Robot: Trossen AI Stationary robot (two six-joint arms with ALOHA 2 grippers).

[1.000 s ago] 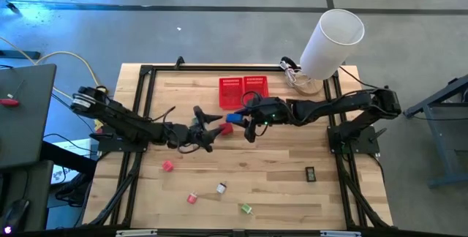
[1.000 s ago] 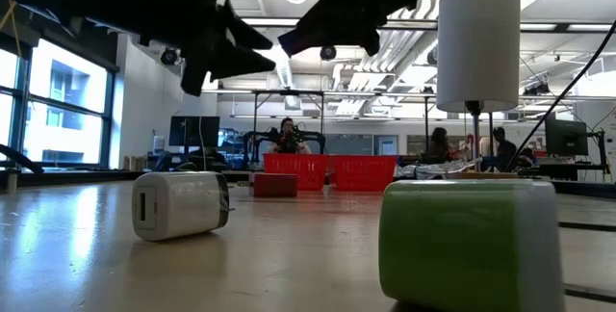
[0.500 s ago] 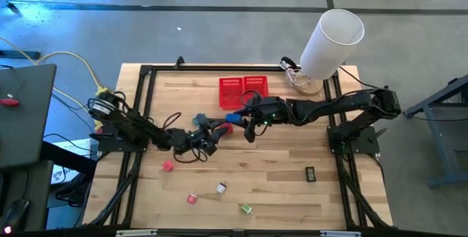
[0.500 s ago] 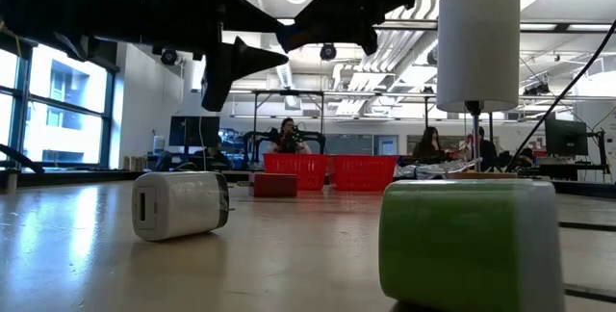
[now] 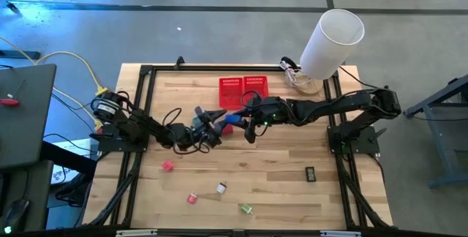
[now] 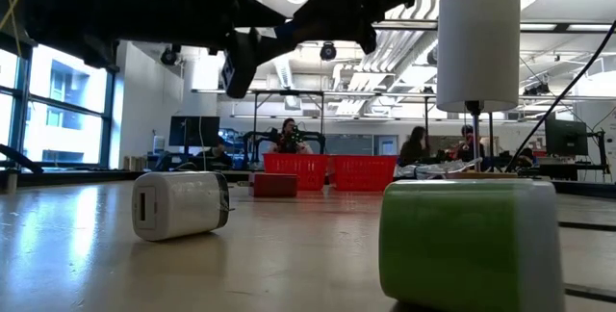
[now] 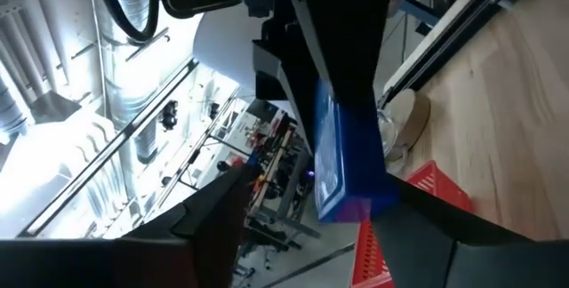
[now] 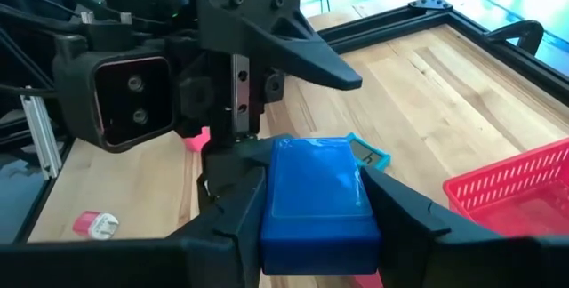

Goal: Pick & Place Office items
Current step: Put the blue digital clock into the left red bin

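A blue block (image 5: 232,118) sits in my right gripper (image 5: 236,117), above the table's middle and just near of the two red baskets (image 5: 243,91). My left gripper (image 5: 217,121) is open and faces it from the left. Its fingers (image 7: 213,226) stand on either side of the block (image 7: 342,159); whether they touch it I cannot tell. A red block (image 5: 227,128) lies on the table below them. A small teal-edged thing (image 8: 372,155) shows beyond the block. Pink (image 5: 167,165), red-white (image 5: 192,198), whitish (image 5: 221,188), green (image 5: 246,208) and black (image 5: 310,172) items lie toward the near edge. My right gripper pinches the blue block between its two fingers (image 8: 233,210), one on each long side (image 8: 271,208). The fingers come about level from the table's right. The block is lifted clear of the table, one end sticking out toward my left gripper.
A big white cylinder (image 5: 333,38) stands at the far right corner. A black frame (image 5: 143,91) runs round the table. Bare wood lies between the arms and the items near the near edge. People sit in the room beyond the table.
My left gripper has rolled about its wrist and moved a little toward the far edge and toward the blue block in my right gripper. It stayed open throughout.
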